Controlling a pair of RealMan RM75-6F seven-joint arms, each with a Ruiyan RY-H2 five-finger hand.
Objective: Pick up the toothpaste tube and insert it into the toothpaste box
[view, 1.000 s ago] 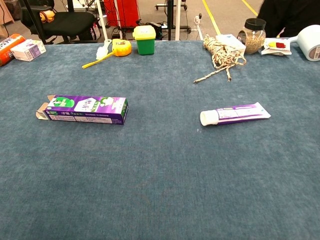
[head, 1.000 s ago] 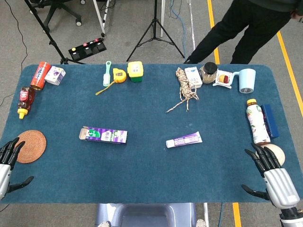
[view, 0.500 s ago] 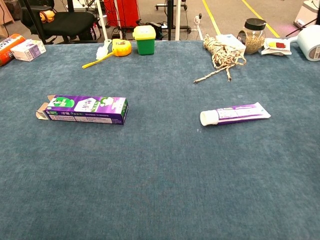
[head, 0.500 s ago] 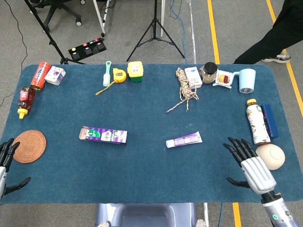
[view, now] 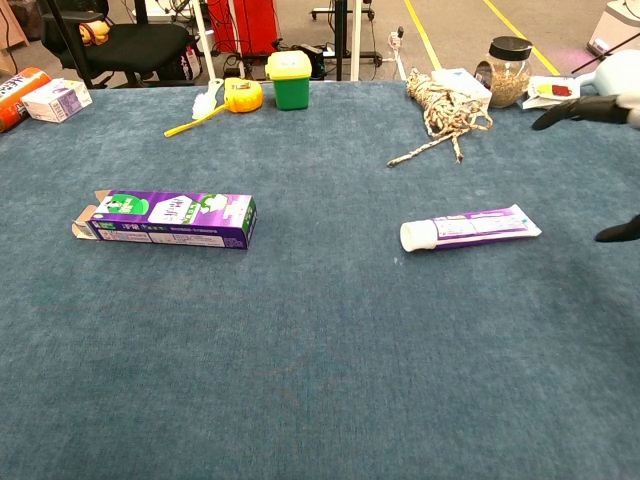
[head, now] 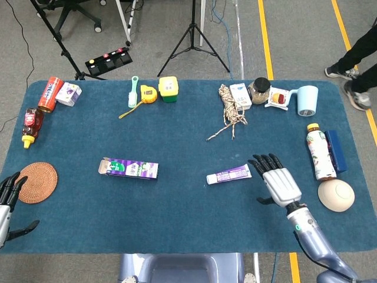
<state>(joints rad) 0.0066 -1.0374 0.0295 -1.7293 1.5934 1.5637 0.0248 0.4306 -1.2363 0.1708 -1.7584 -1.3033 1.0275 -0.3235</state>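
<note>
The white and purple toothpaste tube (head: pixel 229 174) (view: pixel 470 227) lies flat right of the table's middle, cap to the left. The purple toothpaste box (head: pixel 129 168) (view: pixel 172 218) lies on its side left of centre, its flap end open to the left. My right hand (head: pixel 278 180) hovers just right of the tube's tail with fingers spread and nothing in it; the chest view shows only its dark fingertips (view: pixel 580 107) at the right edge. My left hand (head: pixel 7 203) stays open at the table's front left corner, far from the box.
A woven coaster (head: pixel 36 182) lies near my left hand. A bottle (head: pixel 320 152), a blue case (head: pixel 336 150) and a beige ball (head: pixel 336 195) sit by the right edge. Rope (head: pixel 230 112), jar (head: pixel 258 90), mug (head: pixel 306 100), green container (head: pixel 168 89) and tape measure (head: pixel 148 94) line the far side.
My right hand has moved left and forward from the front right corner to just beside the tube's tail. The left hand has barely shifted. The person behind the table has walked off right.
</note>
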